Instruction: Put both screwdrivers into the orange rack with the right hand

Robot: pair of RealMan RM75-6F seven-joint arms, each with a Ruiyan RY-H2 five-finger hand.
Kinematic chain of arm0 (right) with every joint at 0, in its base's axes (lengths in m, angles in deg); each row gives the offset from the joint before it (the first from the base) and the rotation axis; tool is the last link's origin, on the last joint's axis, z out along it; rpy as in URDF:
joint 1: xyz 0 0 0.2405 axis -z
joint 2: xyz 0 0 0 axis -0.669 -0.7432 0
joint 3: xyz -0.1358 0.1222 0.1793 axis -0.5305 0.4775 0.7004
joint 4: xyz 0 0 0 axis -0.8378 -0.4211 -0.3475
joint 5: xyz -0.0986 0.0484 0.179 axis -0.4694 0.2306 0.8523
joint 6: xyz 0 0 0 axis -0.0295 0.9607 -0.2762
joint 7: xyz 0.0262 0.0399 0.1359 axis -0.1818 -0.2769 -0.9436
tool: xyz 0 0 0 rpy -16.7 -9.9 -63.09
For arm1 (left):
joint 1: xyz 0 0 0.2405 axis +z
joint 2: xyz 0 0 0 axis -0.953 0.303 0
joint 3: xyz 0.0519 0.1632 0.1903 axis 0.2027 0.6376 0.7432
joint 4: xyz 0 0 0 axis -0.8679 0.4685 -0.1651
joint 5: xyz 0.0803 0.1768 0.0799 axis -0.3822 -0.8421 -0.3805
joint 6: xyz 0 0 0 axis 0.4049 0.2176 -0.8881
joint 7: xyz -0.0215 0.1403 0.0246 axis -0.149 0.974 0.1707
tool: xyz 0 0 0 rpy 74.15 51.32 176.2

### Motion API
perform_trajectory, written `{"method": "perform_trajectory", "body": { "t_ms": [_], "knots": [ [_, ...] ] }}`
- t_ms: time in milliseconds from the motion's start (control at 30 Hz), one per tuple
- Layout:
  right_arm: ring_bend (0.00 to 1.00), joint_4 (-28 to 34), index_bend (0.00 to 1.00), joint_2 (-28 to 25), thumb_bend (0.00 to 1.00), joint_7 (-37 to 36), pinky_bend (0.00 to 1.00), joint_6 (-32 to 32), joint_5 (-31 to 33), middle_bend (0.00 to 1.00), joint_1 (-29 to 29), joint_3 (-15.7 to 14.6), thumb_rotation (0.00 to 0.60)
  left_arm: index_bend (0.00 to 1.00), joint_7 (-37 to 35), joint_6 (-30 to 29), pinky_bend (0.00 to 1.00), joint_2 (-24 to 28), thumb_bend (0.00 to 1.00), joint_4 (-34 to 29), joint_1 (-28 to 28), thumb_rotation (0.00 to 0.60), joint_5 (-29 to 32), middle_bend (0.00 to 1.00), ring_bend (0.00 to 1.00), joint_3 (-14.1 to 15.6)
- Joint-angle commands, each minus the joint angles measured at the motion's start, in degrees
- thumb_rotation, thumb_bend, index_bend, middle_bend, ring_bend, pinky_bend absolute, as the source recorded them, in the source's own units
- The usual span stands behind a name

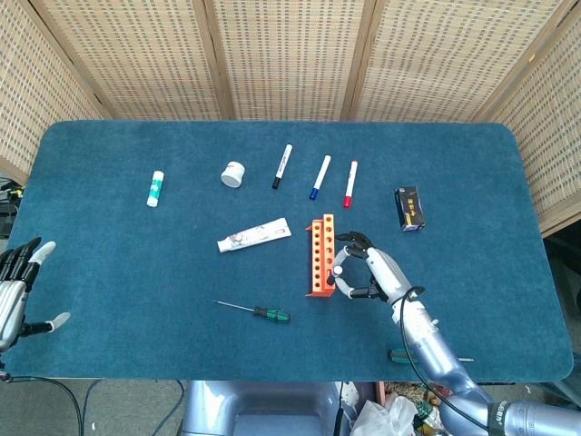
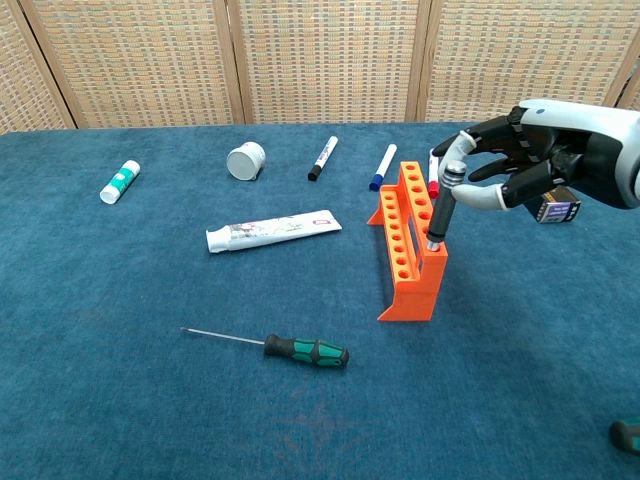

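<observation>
The orange rack [image 2: 409, 268] [image 1: 318, 257] stands mid-table, its row of holes facing up. My right hand [image 2: 535, 160] [image 1: 370, 272] is just right of it and pinches the top of a black, grey-capped screwdriver [image 2: 439, 208]. That screwdriver stands nearly upright, with its lower end in a hole near the rack's near end. A green-and-black screwdriver [image 2: 300, 350] [image 1: 269, 314] lies flat on the cloth, left of and nearer than the rack, with no hand near it. At the table's left edge my left hand [image 1: 16, 289] holds nothing, fingers apart.
Left of the rack lies a toothpaste tube [image 2: 272, 231], and farther back lie three markers [image 2: 321, 158], a white jar [image 2: 245, 160] and a glue stick [image 2: 119, 181]. A black box [image 1: 409, 208] sits at the right. A green handle [image 1: 400, 356] lies at the near edge, beneath my right forearm.
</observation>
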Motion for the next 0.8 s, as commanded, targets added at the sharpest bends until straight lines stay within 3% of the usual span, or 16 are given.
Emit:
{"method": "perform_trajectory", "body": {
  "t_ms": [33,800],
  "knots": [
    [0.0,-0.23,0.63,0.15,0.56,-0.35,0.13,-0.14,0.02,0.14,0.13,-0.09,0.6,0.0,-0.04,-0.04,0.0,-0.04,0.0,0.05,0.03,0.6,-0.03,0.0,0.0,0.02],
    [0.0,-5.04,0.64,2.84,0.56,-6.72,0.13,-0.87,-5.92,0.14,1.23,-1.4,0.6,0.0,-0.34,0.08,0.0,0.11,0.0,0.04,0.0,0.6,0.02,0.0,0.0,0.05]
  ]
}}
